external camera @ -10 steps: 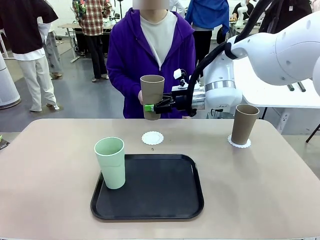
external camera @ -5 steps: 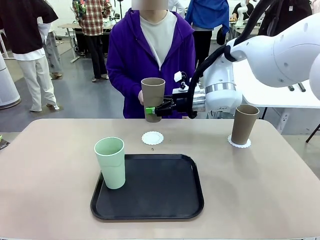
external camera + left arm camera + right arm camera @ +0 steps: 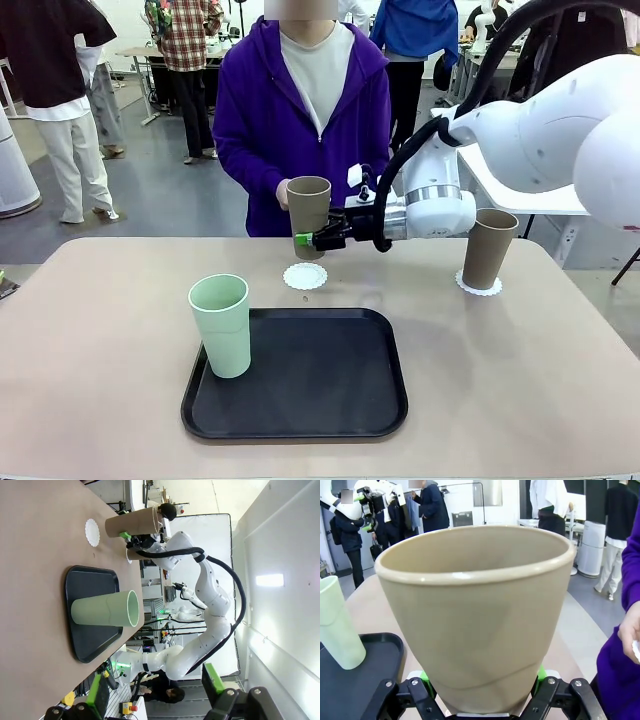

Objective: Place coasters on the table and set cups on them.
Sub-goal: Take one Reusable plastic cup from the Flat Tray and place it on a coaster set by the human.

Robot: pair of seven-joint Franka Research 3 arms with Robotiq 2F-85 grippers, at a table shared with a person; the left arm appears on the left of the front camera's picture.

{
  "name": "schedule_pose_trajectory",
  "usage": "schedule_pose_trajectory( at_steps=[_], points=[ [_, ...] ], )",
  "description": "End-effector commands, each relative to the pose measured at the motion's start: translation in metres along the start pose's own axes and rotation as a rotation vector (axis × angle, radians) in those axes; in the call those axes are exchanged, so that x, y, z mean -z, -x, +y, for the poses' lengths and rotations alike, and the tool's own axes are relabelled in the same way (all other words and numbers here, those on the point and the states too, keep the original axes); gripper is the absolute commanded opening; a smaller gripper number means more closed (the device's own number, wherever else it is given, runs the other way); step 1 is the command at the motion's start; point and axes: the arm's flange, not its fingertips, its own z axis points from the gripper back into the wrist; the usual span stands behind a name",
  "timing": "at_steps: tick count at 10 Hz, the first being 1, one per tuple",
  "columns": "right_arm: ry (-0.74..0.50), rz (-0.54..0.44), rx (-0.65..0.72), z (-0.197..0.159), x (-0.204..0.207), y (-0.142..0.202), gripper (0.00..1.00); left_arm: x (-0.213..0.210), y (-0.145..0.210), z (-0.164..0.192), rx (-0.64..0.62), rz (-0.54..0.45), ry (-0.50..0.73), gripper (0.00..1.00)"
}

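Your surface (image 3: 90, 330) carries the black tray (image 3: 330, 400). The tan cup (image 3: 308, 203) hangs upright, long axis vertical, just above the bare coaster (image 3: 305, 276), perhaps slightly to its far side. Your right end effector (image 3: 306, 241) is clenched on the cup's base, so lower it straight down. Your left end effector (image 3: 155, 692) is spread and empty, well apart.

No text, label, brand, number or sign is legible on anything.
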Motion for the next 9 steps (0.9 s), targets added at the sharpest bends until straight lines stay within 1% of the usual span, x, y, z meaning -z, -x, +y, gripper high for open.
schedule_pose_trajectory(
  at_steps=[1, 3, 6, 9],
  points=[
    [-0.015, 0.013, 0.015, -0.012, 0.011, 0.007, 0.81, 0.0, 0.0, -0.002, 0.007, -0.008, 0.011, 1.0],
    [-0.024, 0.026, 0.022, -0.013, 0.014, 0.018, 0.81, 0.0, 0.0, -0.002, 0.007, -0.008, 0.011, 1.0],
    [-0.03, 0.021, 0.029, -0.015, 0.019, 0.028, 0.81, 0.0, 0.0, -0.002, 0.007, -0.008, 0.011, 1.0],
    [-0.04, 0.031, 0.068, -0.018, 0.024, 0.04, 0.81, 0.0, 0.0, -0.002, 0.007, -0.008, 0.011, 1.0]
  ],
)
